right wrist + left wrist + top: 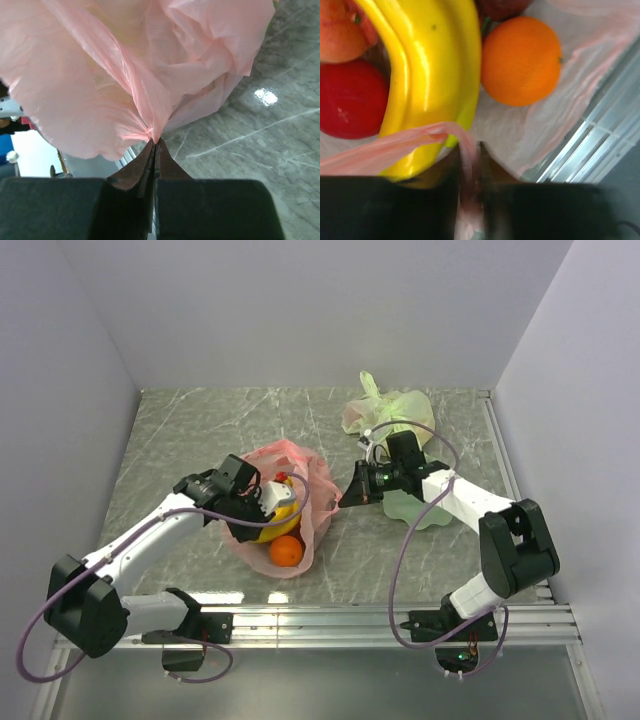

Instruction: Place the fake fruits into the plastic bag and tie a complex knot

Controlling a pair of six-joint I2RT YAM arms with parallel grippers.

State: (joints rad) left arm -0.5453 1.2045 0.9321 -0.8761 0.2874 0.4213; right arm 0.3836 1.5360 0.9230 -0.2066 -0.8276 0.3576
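Note:
The pink plastic bag (pixel 305 480) lies open at the table's middle with fruits inside: yellow bananas (pixel 283 515) and an orange (pixel 286 551). The left wrist view shows the bananas (pixel 437 65), the orange (pixel 520 60), a red fruit (pixel 350 100) and a peach-like one (pixel 337 32). My left gripper (pixel 262 498) is closing on a strip of the bag's rim (pixel 467 160). My right gripper (pixel 347 496) is shut on the bag's right edge, pinching bunched pink plastic (pixel 152 130) at its fingertips (pixel 156 145).
A pale green knotted plastic bag (pixel 390 410) lies at the back right behind my right arm. A pale green plate (pixel 420 508) sits under the right arm. An aluminium rail (pixel 400 618) runs along the near table edge.

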